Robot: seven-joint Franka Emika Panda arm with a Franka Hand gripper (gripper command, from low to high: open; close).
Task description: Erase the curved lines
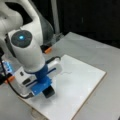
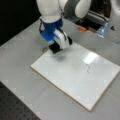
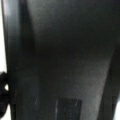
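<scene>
The grey table is the broadest surface in both front views, matte and flat, and toward a front view's bottom left it gives way to a dark perforated base. The arm is a thick, rounded white casing that reaches down over the table, with a dark round cap lit by a blue dot on its upper face and a blue plastic collar just above the tool end. The white rectangular board lies flat on the table, smooth and glossy, with a thin pale wooden edge and a bright patch of glare in a front view. The gripper hangs over the board's corner nearest the arm, ending in a dark blocky piece that is above the white surface; how far above cannot be told, nor whether the jaws are apart or closed. The wrist view is filled by a dark, smooth, blurred surface with only white slivers at its left and right edges. The curve lines are a thin dark wavy stroke still on the board, well apart from the gripper, just below the glare spot in a front view. A small orange part sits on the table beside the arm's base.
</scene>
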